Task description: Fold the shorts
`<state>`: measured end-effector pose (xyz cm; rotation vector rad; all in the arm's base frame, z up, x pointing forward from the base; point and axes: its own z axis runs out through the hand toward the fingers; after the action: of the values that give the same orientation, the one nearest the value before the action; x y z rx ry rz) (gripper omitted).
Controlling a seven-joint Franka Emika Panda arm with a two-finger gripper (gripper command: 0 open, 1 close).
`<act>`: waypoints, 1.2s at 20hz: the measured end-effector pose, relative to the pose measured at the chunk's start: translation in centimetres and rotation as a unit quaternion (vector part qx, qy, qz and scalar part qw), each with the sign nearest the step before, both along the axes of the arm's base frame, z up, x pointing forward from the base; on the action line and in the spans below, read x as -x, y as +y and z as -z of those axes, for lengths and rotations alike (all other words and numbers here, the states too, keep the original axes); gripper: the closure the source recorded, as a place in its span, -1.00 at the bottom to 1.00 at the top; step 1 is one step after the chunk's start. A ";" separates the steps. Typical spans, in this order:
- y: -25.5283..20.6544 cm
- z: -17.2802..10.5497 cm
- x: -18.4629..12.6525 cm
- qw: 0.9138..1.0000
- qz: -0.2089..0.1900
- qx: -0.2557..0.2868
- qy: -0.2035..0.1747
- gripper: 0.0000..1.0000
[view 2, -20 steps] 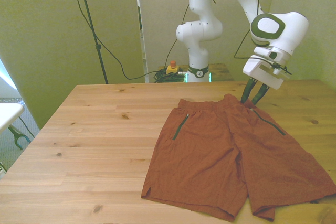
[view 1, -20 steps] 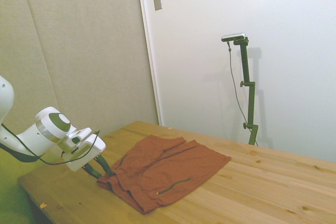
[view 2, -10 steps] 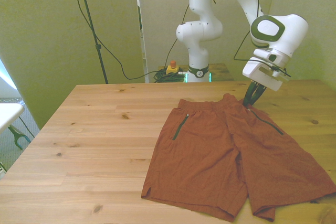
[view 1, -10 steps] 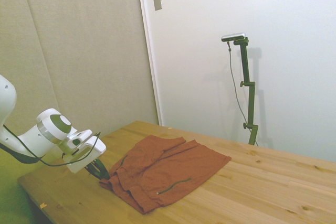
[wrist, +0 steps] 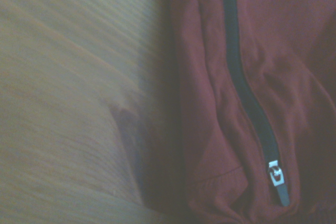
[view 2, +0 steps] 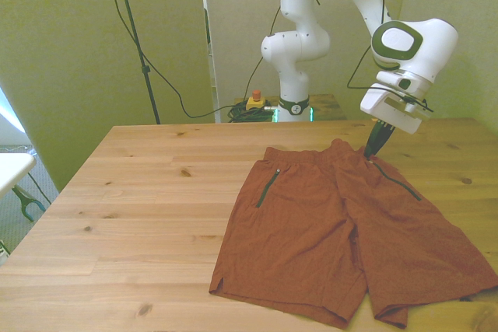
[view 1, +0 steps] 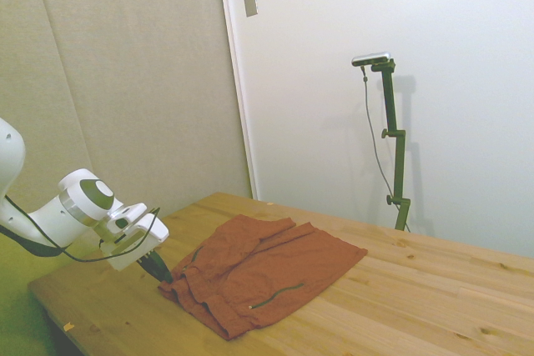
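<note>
- The jaws (view 2: 373,148) have come together since a second ago: then two dark fingers stood visibly apart over the waistband, now they read as a single dark point pinched onto the cloth.
- So the jaws look closed on the waistband corner of the shorts (view 2: 342,231). How much fabric is between them cannot be made out from here.
- The shorts lie spread flat on the table (view 2: 140,192), waistband toward the robot base, both legs running away from the waistband toward the table's near edge.
- Why flat and open? My read is that it leaves a clean edge to lift and carry across for the fold.
- Why grab at the corner? A corner by the waistband gives control of that whole side of the garment, which is much wider than the jaws.
- In the side view the jaws (view 1: 158,273) meet the bunched end of the shorts (view 1: 267,268), right at the table surface.
- The wrist view shows the dark zip pocket (wrist: 247,98) running along the cloth, its pull at one end, bare table beside the hem.
- The zip on the front view's right starts just beside the pinch point, so the grip sits next to that pocket.
- The fold itself is not yet made.
</note>
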<state>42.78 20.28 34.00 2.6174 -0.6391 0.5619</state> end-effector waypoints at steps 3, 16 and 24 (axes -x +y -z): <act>-0.6 -2.2 -0.1 1.000 0.011 -0.017 -0.011 1.00; -10.9 -14.4 -0.7 0.981 0.086 -0.170 -0.036 1.00; -23.2 -16.1 -1.2 0.957 0.144 -0.253 -0.017 1.00</act>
<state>43.98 -2.88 50.05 2.8920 -1.2961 0.3887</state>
